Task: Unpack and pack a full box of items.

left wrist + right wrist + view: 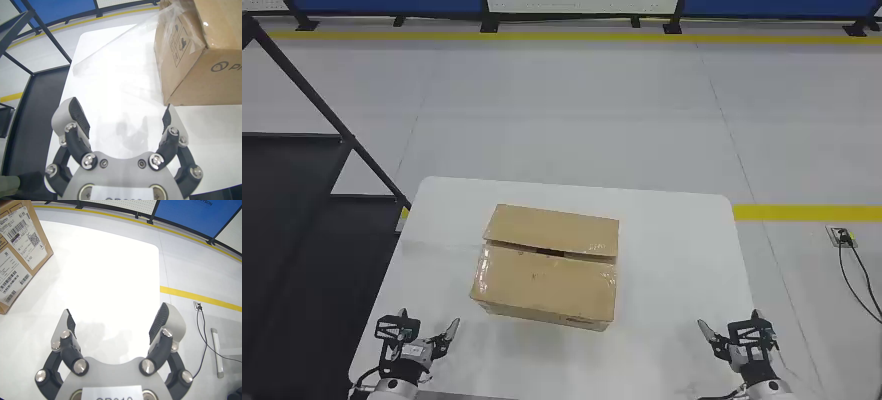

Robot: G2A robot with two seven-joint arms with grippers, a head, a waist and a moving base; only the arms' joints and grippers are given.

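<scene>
As far as the cardboard box (550,265) goes, it's found sitting about mid-counter, flat on its base. The top flaps are folded shut, with a thin dark gap left along the seam between them. Clear tape or film (117,43) is seen stuck over the box's left end, and a loose strip of it is stretched out toward the left edge of the white counter (672,300). Handling symbols (176,43) are printed on that left end, and white shipping labels (24,237) are pasted on the right end.

The left hand (419,332) is parked over the counter's near left corner, well apart from the box, with its fingers spread wide and nothing held between them. The right hand (737,335) is held over the near right corner, likewise spread wide and empty, and it's kept well away from the box too.

Further out, a black metal rack (292,250) is set up just beside the counter's left edge. Yellow floor lines (802,212) are painted on the grey floor to the right and along the back. A floor socket (840,237) with a black cable plugged in can be spotted off to the right.
</scene>
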